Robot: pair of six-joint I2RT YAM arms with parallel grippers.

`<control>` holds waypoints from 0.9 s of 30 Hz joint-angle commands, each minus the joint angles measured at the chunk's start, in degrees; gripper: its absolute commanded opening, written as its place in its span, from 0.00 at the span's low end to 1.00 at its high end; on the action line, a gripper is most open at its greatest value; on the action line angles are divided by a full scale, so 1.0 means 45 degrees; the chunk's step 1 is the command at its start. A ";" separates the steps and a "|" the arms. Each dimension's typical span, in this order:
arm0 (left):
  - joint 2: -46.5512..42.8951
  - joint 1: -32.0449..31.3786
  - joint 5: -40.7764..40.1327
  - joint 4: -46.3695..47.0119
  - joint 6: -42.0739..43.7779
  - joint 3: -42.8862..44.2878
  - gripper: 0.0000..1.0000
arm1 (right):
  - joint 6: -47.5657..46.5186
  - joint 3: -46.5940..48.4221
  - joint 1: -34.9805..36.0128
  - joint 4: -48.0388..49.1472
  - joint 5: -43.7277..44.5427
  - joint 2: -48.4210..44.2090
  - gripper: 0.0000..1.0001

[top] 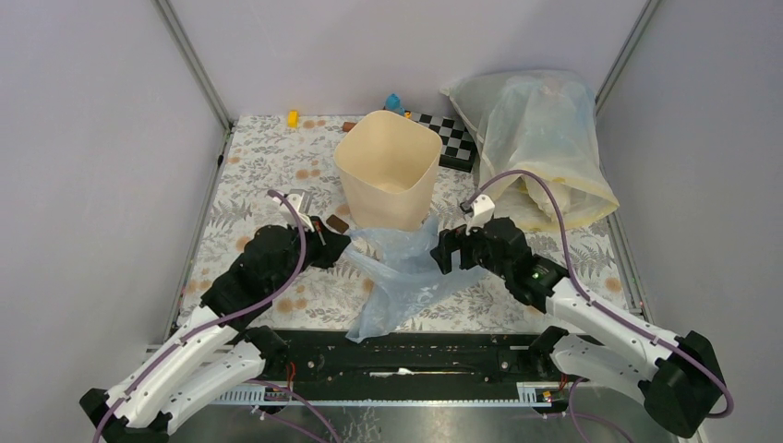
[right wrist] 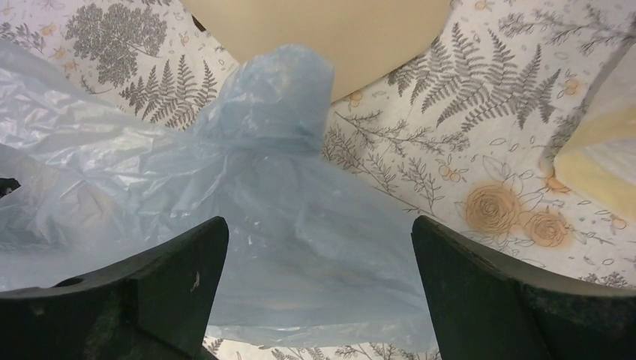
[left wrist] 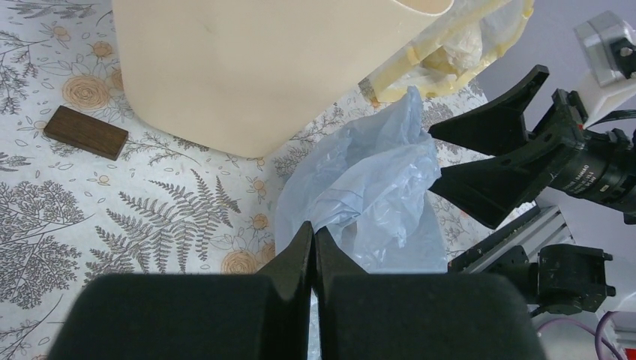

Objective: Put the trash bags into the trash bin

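The cream-beige trash bin stands upright and open at the middle back of the flowered table; its wall fills the top of the left wrist view. A crumpled pale-blue trash bag hangs from my left gripper over the table in front of the bin. My left gripper is at the bag's left corner, its jaws pressed shut on a thin edge of the bag. My right gripper is at the bag's right side, wide open, its jaws either side of the bag.
A large yellowish-clear sack lies at the back right. A checkerboard lies behind the bin. A brown block lies left of the bin's base. Small yellow and blue toys sit at the back edge. A black rail runs along the front.
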 commanded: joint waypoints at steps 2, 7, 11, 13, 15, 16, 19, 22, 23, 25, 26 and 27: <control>-0.0118 0.0054 -0.0487 -0.0147 0.0365 0.0588 0.00 | -0.0762 -0.0404 0.0033 0.1581 0.0310 -0.0697 1.00; -0.0269 0.0048 -0.0546 -0.0175 0.0388 0.0707 0.00 | -0.0851 -0.0148 0.0034 0.1592 -0.1117 0.0553 0.97; -0.0300 0.0051 -0.1485 -0.0673 0.0360 0.1008 0.00 | -0.0278 0.0093 0.0038 0.1249 -0.1315 0.1275 0.47; -0.0415 0.0059 -0.2853 -0.1335 -0.0100 0.1214 0.00 | 0.0189 -0.0085 0.0031 0.1246 -0.0499 0.1016 0.15; -0.0810 0.0049 -0.4141 -0.1717 -0.0607 0.1154 0.00 | 0.0682 -0.0405 0.0022 0.1181 0.0678 0.0531 0.00; -0.1034 0.0059 -0.4700 -0.1793 -0.0769 0.1061 0.00 | 0.0890 -0.0543 0.0023 0.1097 0.1184 0.0261 0.00; -0.1523 0.0053 -0.6046 -0.2192 -0.1162 0.0932 0.00 | 0.1279 -0.0839 -0.0008 0.0737 0.2253 -0.0509 0.00; -0.1806 0.0059 -0.7227 -0.2680 -0.1625 0.1020 0.00 | 0.1591 -0.0842 -0.0082 -0.0214 0.3351 -0.0952 0.00; -0.1962 0.0060 -0.7568 -0.2807 -0.1798 0.1019 0.00 | 0.1738 -0.0810 -0.0103 -0.0554 0.3818 -0.1047 0.00; -0.2367 0.0066 -0.8302 -0.2992 -0.2080 0.1026 0.00 | 0.2057 -0.0768 -0.0161 -0.1089 0.4642 -0.1223 0.00; -0.2598 0.0061 -0.8489 -0.3012 -0.2157 0.0984 0.00 | 0.2197 -0.0791 -0.0174 -0.1237 0.4929 -0.1333 0.00; -0.2813 0.0053 -0.8651 -0.3005 -0.2191 0.0933 0.00 | 0.2314 -0.0853 -0.0168 -0.1326 0.5158 -0.1505 0.00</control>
